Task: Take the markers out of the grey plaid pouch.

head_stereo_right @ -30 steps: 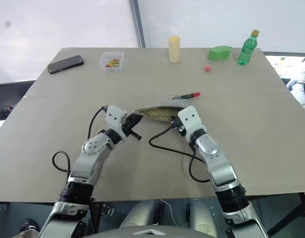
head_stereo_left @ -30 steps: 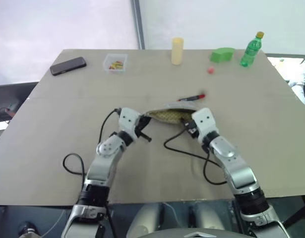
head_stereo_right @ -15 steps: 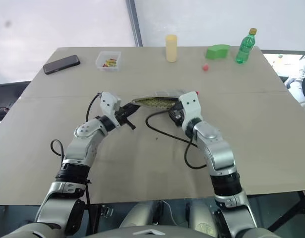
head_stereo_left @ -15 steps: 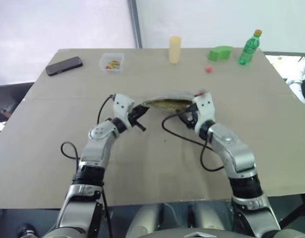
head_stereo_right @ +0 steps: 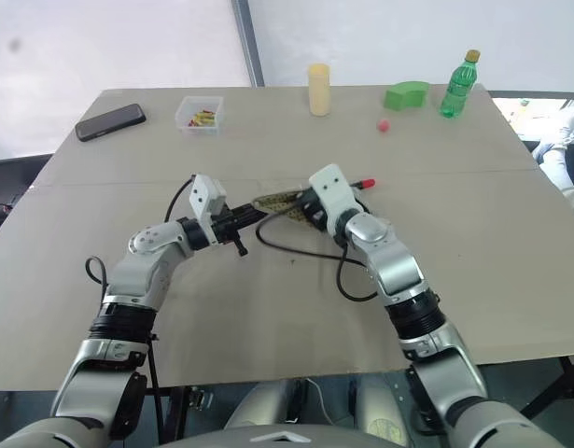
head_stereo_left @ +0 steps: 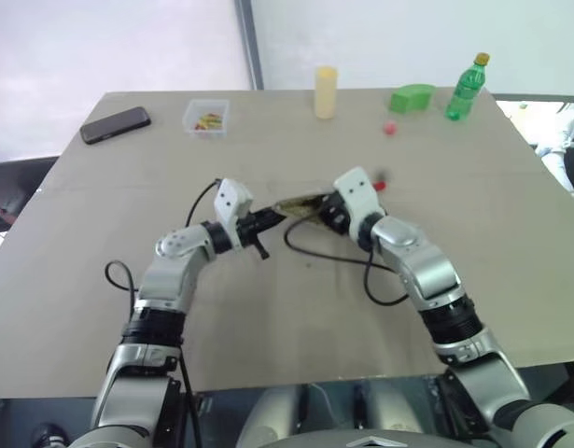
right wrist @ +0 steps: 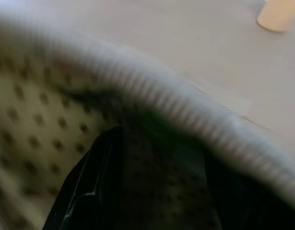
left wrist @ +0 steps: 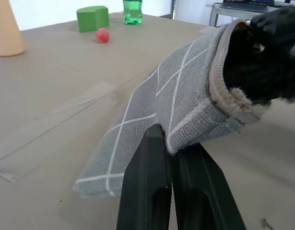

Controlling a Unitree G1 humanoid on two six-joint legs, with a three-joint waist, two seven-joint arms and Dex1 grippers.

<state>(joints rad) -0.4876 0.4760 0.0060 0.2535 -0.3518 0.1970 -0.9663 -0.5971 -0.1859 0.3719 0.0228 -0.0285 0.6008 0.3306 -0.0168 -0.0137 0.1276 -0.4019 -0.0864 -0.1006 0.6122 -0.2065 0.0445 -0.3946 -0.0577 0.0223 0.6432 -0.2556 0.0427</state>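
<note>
Big beige table [head_stereo_left: 268, 308] with a taped seam running across the middle. Far left corner has a black phone [head_stereo_left: 116, 124], and right of it a small clear tub [head_stereo_left: 205, 118] with colourful bits inside. Far middle there's a pale yellow cylinder [head_stereo_left: 326, 91] standing upright. Far right: a green block [head_stereo_left: 413, 98], a green bottle [head_stereo_left: 463, 89] just beside it, and a little red ball [head_stereo_left: 390, 129] slightly nearer. A red marker [head_stereo_right: 364, 184] lies near the centre

pouches: one grey plaid pouch [left wrist: 185, 103] is counted
markers: one red marker [head_stereo_right: 363, 183] is seen beside the pouch
phones: one [head_stereo_left: 116, 124]
clear boxes: one [head_stereo_left: 207, 117]
cream cylinders: one [head_stereo_left: 326, 91]
green blocks: one [head_stereo_left: 413, 97]
red balls: one [head_stereo_left: 390, 129]
green bottles: one [head_stereo_left: 465, 86]
</note>
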